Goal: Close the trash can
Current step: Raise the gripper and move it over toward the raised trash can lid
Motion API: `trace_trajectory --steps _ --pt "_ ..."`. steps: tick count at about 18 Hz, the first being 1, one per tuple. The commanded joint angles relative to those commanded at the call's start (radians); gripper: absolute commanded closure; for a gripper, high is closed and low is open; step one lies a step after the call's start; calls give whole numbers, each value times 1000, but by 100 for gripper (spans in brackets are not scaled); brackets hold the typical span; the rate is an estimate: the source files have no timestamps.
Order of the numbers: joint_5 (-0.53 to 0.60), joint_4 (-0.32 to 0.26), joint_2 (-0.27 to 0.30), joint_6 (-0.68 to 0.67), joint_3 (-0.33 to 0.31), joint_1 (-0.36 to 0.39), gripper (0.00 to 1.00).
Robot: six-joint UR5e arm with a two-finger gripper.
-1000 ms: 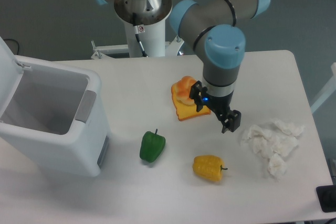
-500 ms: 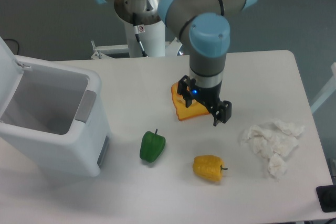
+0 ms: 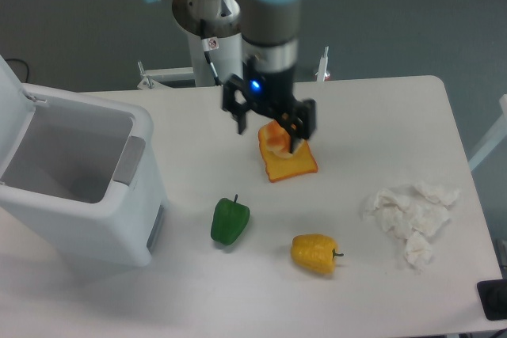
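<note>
White tabletop (image 3: 198, 290) fills the scene, and nearest the camera on it lie a yellow pepper (image 3: 315, 253) and a green pepper (image 3: 229, 222), with a heap of crumpled white tissue (image 3: 409, 213) off to the right. Left of the peppers stands the trash can (image 3: 87, 195), open-mouthed, its grey latch tab (image 3: 129, 160) facing the middle of the table and its lid (image 3: 13, 120) tipped up and back at the left edge of the picture, only partly in frame. Farther back, an orange-and-yellow item (image 3: 285, 156) lies flat near the table's centre, and high above the table hangs the gripper (image 3: 270, 120), its two fingers set wide apart and gripping nothing. Behind it rises the arm's pedestal (image 3: 214, 37) against a dark grey floor. Closing the can well probably calls for the arm to travel left, high enough to clear the can's rim, and to get behind or above the raised lid, well apart from it at present. A push near the lid's free edge, swung down along the hinge's arc, looks kinder than a shove low by the hinge. Too hard a sideways press might slide or tip the light-looking bin.
</note>
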Motion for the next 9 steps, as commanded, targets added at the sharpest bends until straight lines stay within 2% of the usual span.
trace_trajectory --steps 3,9 --pt "-37 -2 55 -75 -3 -17 0" --pt "-54 2 144 -165 -48 -110 0"
